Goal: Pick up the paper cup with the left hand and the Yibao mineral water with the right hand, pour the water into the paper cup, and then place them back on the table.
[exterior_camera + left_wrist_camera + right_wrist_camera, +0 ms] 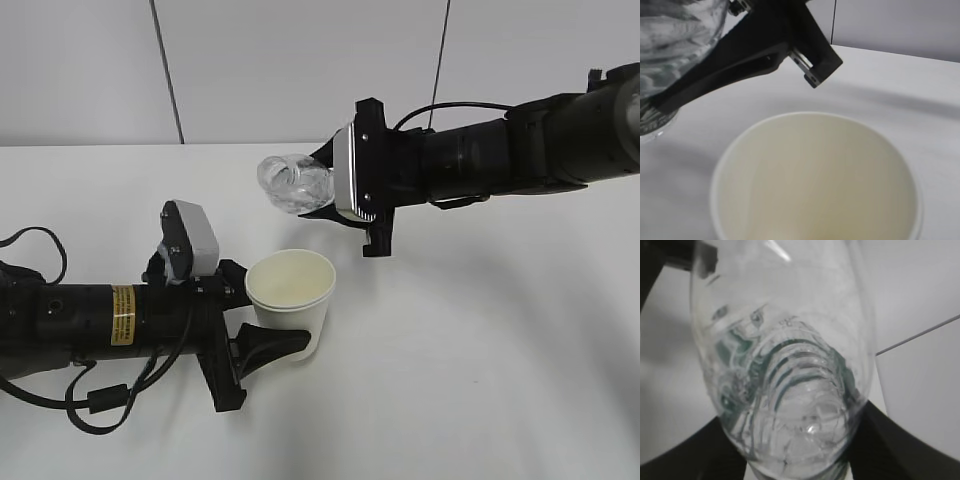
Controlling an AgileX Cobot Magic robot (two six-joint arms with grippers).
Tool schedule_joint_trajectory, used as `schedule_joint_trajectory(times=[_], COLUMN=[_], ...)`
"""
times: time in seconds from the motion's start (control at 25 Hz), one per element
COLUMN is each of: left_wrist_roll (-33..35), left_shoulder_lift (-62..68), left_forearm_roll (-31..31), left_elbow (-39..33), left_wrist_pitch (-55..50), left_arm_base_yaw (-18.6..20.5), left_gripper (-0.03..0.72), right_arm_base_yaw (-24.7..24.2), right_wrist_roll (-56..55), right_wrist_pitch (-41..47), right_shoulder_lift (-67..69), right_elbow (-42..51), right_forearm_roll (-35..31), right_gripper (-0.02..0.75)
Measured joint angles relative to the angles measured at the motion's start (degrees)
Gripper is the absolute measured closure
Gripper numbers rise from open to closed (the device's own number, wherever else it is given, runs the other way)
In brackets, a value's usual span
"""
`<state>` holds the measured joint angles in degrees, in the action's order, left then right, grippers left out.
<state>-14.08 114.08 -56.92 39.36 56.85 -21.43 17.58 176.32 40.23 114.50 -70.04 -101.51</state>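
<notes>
My left gripper, on the arm with the yellow sticker, is shut on the cream paper cup and holds it upright just above the table. The left wrist view looks down into the cup; its inside looks plain cream. My right gripper is shut on the clear Yibao bottle, which lies tipped roughly level, above and just behind the cup's rim. The bottle also shows in the left wrist view and fills the right wrist view, with green label streaks showing through it. I cannot tell where its neck points.
The white tabletop stretches wide around both arms. A grey-white wall stands behind the table's far edge. A black cable loops beside the left arm at the left border.
</notes>
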Motion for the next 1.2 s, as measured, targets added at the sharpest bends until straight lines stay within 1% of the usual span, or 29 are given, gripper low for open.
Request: schedule_joint_trajectory(times=[0.16,0.4,0.52,0.8,1.08,1.2], left_wrist_roll=[0.0,0.0,0.0,0.0,0.0,0.0], left_shoulder_lift=[0.0,0.0,0.0,0.0,0.0,0.0], left_forearm_roll=[0.0,0.6,1.3,2.3,2.6,2.6], left_elbow=[0.0,0.0,0.0,0.0,0.0,0.0], left_wrist_pitch=[0.0,0.0,0.0,0.0,0.0,-0.5], left_arm_base_yaw=[0.0,0.0,0.0,0.0,0.0,0.0], left_gripper=[0.286,0.286,0.286,0.286,0.286,0.286], right_arm_base_yaw=[0.0,0.0,0.0,0.0,0.0,0.0], right_wrist_roll=[-9.1,-25.1,-30.8,-38.3,-45.0,-48.4], right_wrist_pitch=[2.4,2.9,3.8,3.8,-0.8,-2.2], right_shoulder_lift=[0.0,0.0,0.0,-1.6,-5.0,-6.5], right_elbow=[0.0,0.0,0.0,0.0,0.0,0.0], right_forearm_roll=[0.1,0.2,0.3,0.4,0.5,1.9], right_gripper=[0.309,0.309,0.309,0.309,0.309,0.309])
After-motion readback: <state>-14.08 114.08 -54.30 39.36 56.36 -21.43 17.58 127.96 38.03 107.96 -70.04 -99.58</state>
